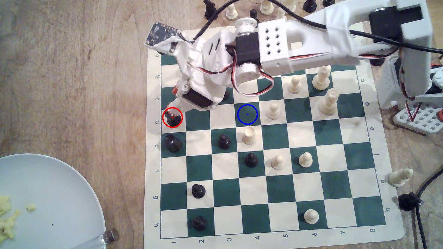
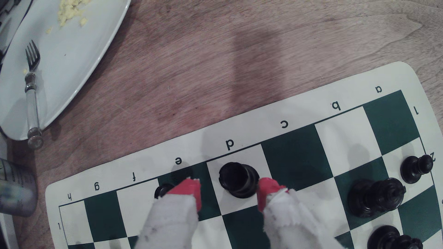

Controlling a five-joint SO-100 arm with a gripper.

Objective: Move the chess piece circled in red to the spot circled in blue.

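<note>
The chess piece (image 1: 174, 120), a short glossy black rook, stands inside the red ring on a white square at the board's edge on the exterior view's left. My gripper (image 1: 172, 111) hangs right over it. In the wrist view the gripper (image 2: 229, 191) is open and its red-tipped fingers (image 2: 189, 189) straddle the rook (image 2: 237, 178). One tip sits against the rook's side and the other stands a little apart from it. The spot (image 1: 247, 114), a dark green square with a blue ring and dot, lies three squares toward the exterior view's right in the same row and holds no piece.
A white pawn (image 1: 273, 111) stands just beyond the spot and a white rook (image 1: 249, 135) on the square below it. A tall black piece (image 1: 173, 143) neighbours the ringed rook. A plate (image 1: 49, 183) with food and a fork (image 2: 32, 71) lies off the board.
</note>
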